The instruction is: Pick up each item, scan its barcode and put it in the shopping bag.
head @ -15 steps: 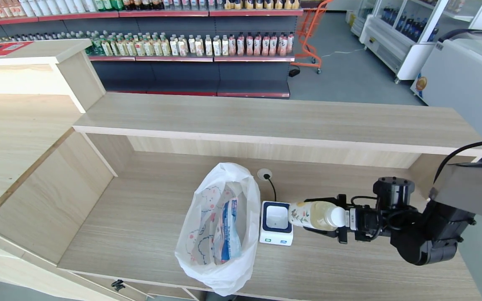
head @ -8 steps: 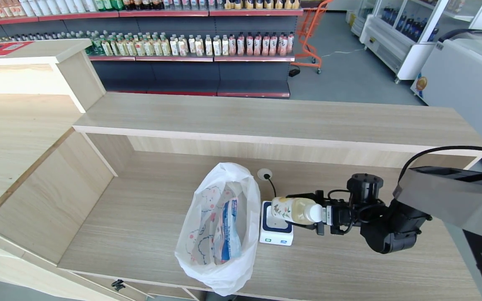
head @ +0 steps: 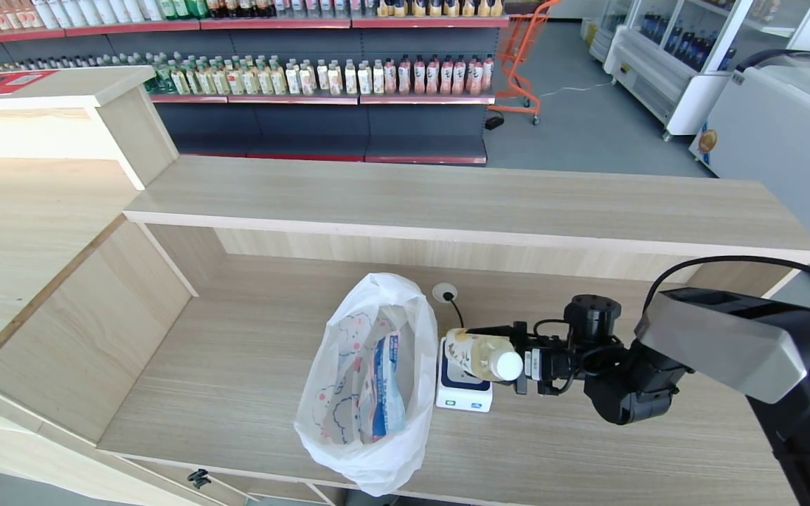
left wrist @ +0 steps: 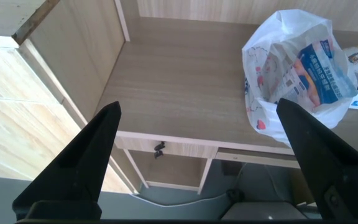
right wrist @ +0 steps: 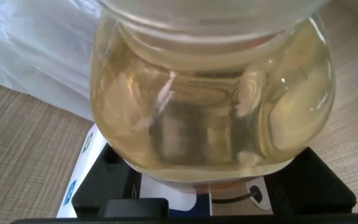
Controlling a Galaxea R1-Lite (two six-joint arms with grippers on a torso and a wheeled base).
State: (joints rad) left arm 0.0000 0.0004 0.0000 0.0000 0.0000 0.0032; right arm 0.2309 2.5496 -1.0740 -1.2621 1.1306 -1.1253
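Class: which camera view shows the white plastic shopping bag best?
The head view: the white plastic shopping bag stands whole on the wooden counter, mouth open, with the packets inside it in sight. The left wrist view shows the bag farther off. The right wrist view catches a fold of it behind the clear bottle of yellowish drink.

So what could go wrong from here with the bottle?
The bottle lies sideways in the right gripper, directly above the scanner, so if the hold slips it would likely drop onto the scanner. The shopping bag stands right beside the scanner, so carrying the bottle across could snag the bag's rim or tip it.
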